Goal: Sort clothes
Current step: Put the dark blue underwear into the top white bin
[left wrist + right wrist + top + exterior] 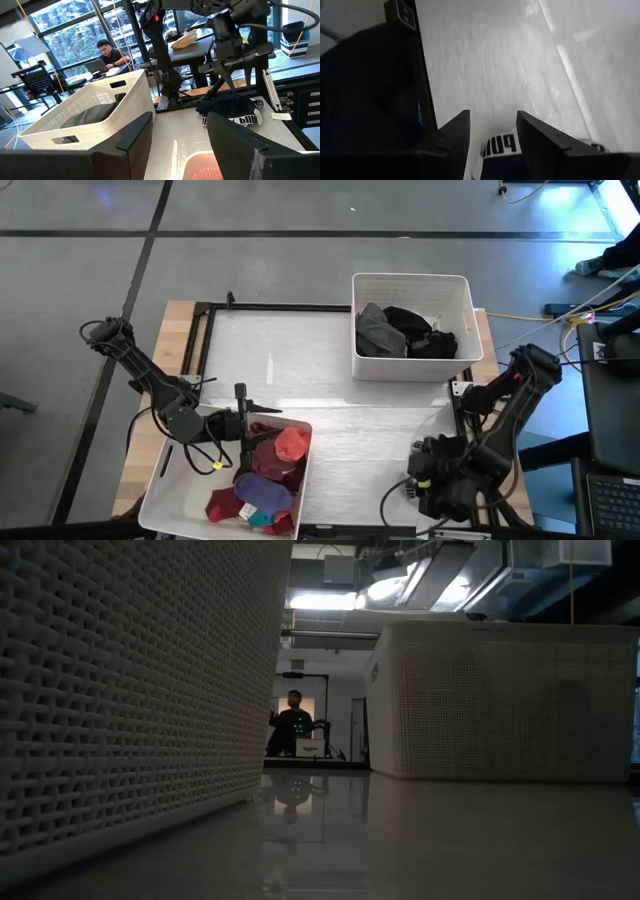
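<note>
Two white bins sit on the tabletop (300, 370). In the high view one bin (412, 285) is at upper right of centre and holds two clothes, a grey garment (380, 332) and a black garment (420, 330) side by side. The other bin (180, 495) is at lower left and holds a heap of coloured clothes (265, 480): a red piece on top, maroon beneath, purple and a bit of teal toward the frame's bottom edge. I cannot count that heap piece by piece.

Two arms show. The left pincer (243, 420) hangs over the upper rim of the lower-left bin, jaws part open, nothing between them; its wrist view confirms the gap, with a red garment (202, 167) at bottom centre below the fingers (132, 137). The right pincer (425, 470) is low at lower right in the high view, carrying nothing yet. Its wrist view shows the jaws part open and empty above a dark garment with a white lettered band (502, 150) at bottom centre.

That same banded garment (230, 110) appears right of centre in the left wrist view, lying on the tabletop below the right pincer (222, 75). This view also shows a seated person (107, 52) at upper left, beyond the bin. The low view shows only two perforated bin walls, one filling the left (130, 690) and one at right (500, 700), and a distant person (293, 725) between them; no clothes or arms.
</note>
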You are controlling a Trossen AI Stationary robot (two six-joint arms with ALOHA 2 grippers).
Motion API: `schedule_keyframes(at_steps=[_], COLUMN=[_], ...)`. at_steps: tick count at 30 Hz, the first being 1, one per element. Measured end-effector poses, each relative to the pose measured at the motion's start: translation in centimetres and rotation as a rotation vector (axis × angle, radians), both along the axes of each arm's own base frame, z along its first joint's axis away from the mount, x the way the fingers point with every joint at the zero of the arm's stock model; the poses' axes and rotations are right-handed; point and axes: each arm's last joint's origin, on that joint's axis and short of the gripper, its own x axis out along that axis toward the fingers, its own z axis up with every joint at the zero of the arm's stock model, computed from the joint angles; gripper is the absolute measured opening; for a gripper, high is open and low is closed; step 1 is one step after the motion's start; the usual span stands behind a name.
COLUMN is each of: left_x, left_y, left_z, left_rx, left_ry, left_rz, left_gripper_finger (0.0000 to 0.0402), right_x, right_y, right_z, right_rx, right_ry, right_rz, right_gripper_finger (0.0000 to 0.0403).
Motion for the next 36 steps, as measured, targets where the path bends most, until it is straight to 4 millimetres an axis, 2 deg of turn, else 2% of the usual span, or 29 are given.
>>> schedule_keyframes(at_steps=[7,13,17,20,26,36], left_x=[0.0,0.0,0.0,0.0,0.0,0.0], left_y=[0.0,0.0,0.0,0.0,0.0,0.0], left_z=[0.0,0.0,0.0,0.0,0.0,0.0], left_rx=[-0.002,-0.007,-0.007,-0.007,-0.006,-0.007], left_ry=[0.000,-0.001,-0.001,-0.001,0.000,-0.001], left_rz=[0.000,0.000,0.000,0.001,0.000,0.000], left_gripper_finger=[0.0180,0.0180,0.0180,0.0180,0.0180,0.0180], right_x=[-0.6,-1.4,-1.5,-1.7,-2.6,-3.1], right_y=[0.9,0.6,0.5,0.6,-0.1,-0.9], right_z=[-1.9,-3.6,-4.3,-4.9,-7.3,-10.4], right_rx=[-0.055,-0.162,-0.210,-0.210,-0.194,-0.184], right_ry=[0.115,0.307,0.369,0.393,0.521,0.535], right_rz=[-0.015,-0.060,-0.066,-0.063,-0.093,-0.089], right_gripper_finger=[0.0160,0.0160,0.0160,0.0160,0.0160,0.0160])
